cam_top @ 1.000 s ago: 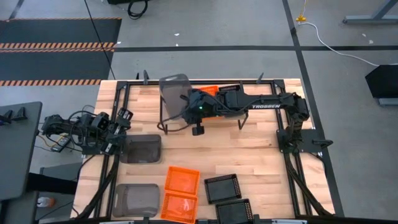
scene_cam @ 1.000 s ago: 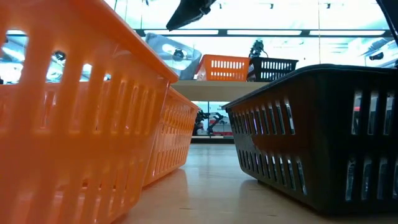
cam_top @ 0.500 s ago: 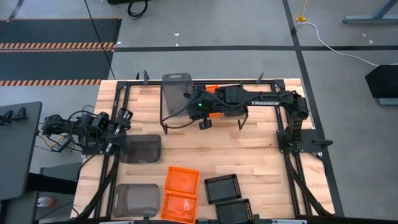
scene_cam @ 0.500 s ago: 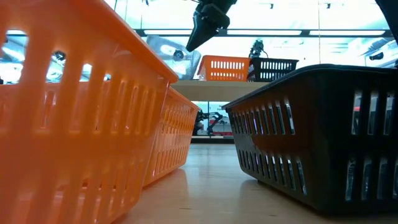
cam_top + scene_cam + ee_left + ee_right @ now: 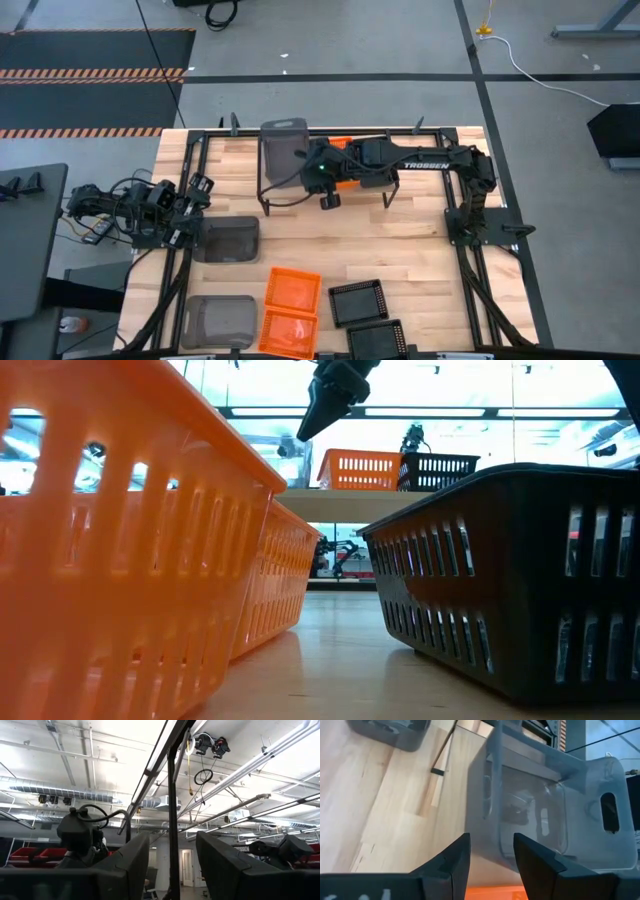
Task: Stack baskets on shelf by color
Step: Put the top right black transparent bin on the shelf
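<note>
Bare table (image 5: 400,245) between shelf (image 5: 262,190) and front baskets (image 5: 292,288).

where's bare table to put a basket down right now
The widest bare wood lies mid-table, between the shelf and the orange baskets, and on toward the right arm's base. The near edge is crowded: grey baskets, orange and black baskets.

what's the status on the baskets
Right gripper open, over the shelf beside the grey basket set there. Left gripper open, parked at table's left edge. Six baskets left on table. Nothing blocking.
</note>
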Robot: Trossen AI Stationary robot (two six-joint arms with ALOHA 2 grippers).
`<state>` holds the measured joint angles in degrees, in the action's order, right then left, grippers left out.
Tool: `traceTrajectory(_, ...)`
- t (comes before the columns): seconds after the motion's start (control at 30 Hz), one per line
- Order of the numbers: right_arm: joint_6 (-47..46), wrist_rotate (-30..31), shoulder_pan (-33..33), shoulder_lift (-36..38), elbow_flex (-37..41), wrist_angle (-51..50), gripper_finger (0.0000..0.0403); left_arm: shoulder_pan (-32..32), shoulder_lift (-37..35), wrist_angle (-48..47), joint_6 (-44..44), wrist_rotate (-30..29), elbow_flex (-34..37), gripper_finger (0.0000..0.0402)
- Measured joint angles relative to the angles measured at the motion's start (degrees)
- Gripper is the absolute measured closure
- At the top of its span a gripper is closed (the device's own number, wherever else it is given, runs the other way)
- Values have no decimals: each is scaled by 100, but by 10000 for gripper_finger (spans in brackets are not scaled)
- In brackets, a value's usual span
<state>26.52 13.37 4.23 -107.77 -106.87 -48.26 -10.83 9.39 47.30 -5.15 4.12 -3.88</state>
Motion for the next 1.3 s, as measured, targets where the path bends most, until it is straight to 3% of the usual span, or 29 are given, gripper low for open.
traceTrajectory(0.63, -297, -422, 197, 3, 460, 234, 245, 0, 0, -8, -2, 0, -2, 230)
traceTrajectory(1.1, -269, -522, -302, -2, 457, 511, 245, 0, 0, -8, 46, 0, -4, 230)
traceTrajectory(1.3, -258, -620, -387, -2, 457, 672, 268, 0, -1, -9, 46, 0, -4, 230)
